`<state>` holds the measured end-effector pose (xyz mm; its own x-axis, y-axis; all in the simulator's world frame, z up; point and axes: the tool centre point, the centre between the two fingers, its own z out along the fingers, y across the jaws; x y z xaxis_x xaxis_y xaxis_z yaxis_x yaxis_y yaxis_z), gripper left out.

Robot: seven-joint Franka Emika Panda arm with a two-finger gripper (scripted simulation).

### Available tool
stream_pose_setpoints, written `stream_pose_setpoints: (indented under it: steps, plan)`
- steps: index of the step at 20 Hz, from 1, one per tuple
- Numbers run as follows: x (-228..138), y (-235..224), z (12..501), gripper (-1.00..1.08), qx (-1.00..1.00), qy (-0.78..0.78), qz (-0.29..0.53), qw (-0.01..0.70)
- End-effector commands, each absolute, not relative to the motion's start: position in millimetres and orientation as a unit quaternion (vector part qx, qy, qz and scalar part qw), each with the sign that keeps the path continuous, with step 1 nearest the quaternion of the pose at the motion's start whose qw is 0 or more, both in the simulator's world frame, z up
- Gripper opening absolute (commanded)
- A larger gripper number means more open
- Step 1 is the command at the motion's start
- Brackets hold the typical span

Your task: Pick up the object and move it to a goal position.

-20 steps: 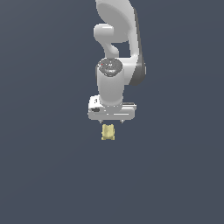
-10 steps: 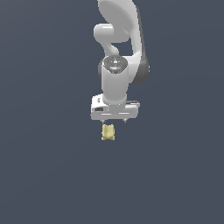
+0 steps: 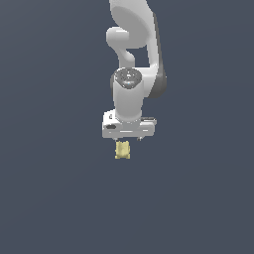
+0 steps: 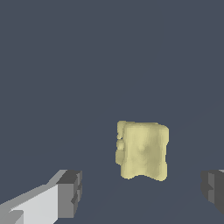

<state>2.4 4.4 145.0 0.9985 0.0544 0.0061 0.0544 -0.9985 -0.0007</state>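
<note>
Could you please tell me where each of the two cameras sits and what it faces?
Exterior view: off the arm, facing the white arm and its tool, above the small pale yellow lumpy block.
Wrist view: on the wrist, looking past the two dark-padded fingers at the same block, which lies between them, untouched.
Shared: the block, the tool and the plain dark grey ground.

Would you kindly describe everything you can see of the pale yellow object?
The pale yellow object is small, blocky and lumpy, with knobbly corners and a matte surface. It sits on the dark floor just below the white tool. In the wrist view it lies between the open fingers, touching neither.
</note>
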Motion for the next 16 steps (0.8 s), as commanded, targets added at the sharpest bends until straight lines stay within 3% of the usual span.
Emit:
stream_pose_setpoints:
  steps: [1, 8, 16]
  plan:
    - [1.1, -1.8, 131.2, 1.0, -1.0, -0.02, -0.002, 0.001]
    - [-3.4, -18.5, 94.9, 1.0, -1.0, -0.001, 0.0, 0.0]
    - [-4.5, -20.5, 87.5, 1.0, -1.0, 0.001, 0.001, 0.0]
